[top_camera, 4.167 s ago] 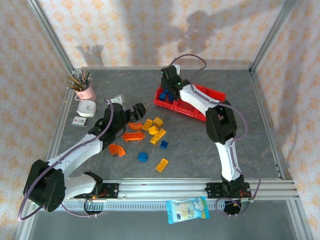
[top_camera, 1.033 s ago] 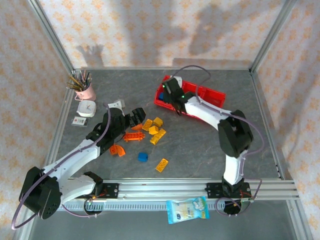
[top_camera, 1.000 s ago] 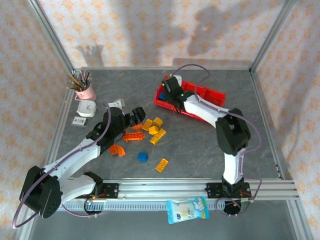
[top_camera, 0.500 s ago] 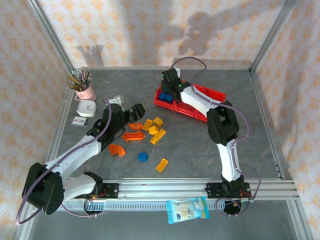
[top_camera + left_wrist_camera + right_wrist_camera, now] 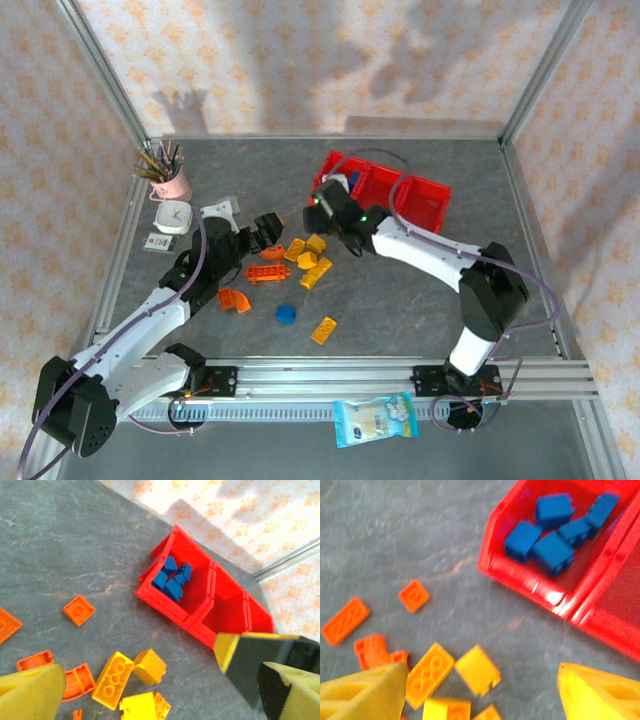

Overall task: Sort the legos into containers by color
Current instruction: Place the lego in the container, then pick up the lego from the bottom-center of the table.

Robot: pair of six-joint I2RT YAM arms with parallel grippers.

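The red containers (image 5: 400, 190) stand at the back centre. Their left bin (image 5: 520, 580) holds several blue legos (image 5: 552, 522), also seen in the left wrist view as blue legos (image 5: 172, 577). Loose yellow legos (image 5: 310, 258), orange legos (image 5: 266, 272), one blue lego (image 5: 286, 313) and a yellow lego (image 5: 324, 329) lie on the grey table. My right gripper (image 5: 322, 222) hangs open and empty over the yellow legos (image 5: 477, 670), just in front of the bins. My left gripper (image 5: 268, 226) is open above the pile's left side, over orange legos.
A pink cup of brushes (image 5: 170, 178), a small white box (image 5: 172, 216) and a card (image 5: 157, 242) sit at the back left. A snack packet (image 5: 375, 418) lies beyond the front rail (image 5: 400, 375). Metal frame posts edge the table.
My right gripper was half open over the left bin, has opened wider and has swung back towards the pile. The left arm shifted slightly.
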